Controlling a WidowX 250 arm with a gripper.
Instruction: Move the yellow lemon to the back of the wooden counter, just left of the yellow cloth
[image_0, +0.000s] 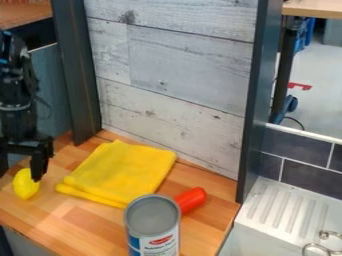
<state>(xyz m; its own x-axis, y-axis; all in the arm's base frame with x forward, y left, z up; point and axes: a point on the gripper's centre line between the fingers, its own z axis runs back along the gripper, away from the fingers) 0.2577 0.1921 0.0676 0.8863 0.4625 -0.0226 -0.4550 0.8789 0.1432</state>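
Note:
At the left edge the black gripper (20, 174) hangs low over the wooden counter, its fingers apart. A yellow lemon-like object (26, 186) lies on the counter just by the right fingertip; whether they touch, I cannot tell. Right of it is a folded yellow cloth (121, 171). An upright can (153, 227) with a grey top stands in front of the cloth, at the bottom of the view. Behind the can, a red object (192, 199) with a rounded end lies partly hidden.
A whitish wood-plank panel (174, 75) rises behind the counter (70, 217), between dark upright posts. On the right are a white ridged drainboard (287, 212), metal rings (324, 246) and dark wall tiles (306, 175).

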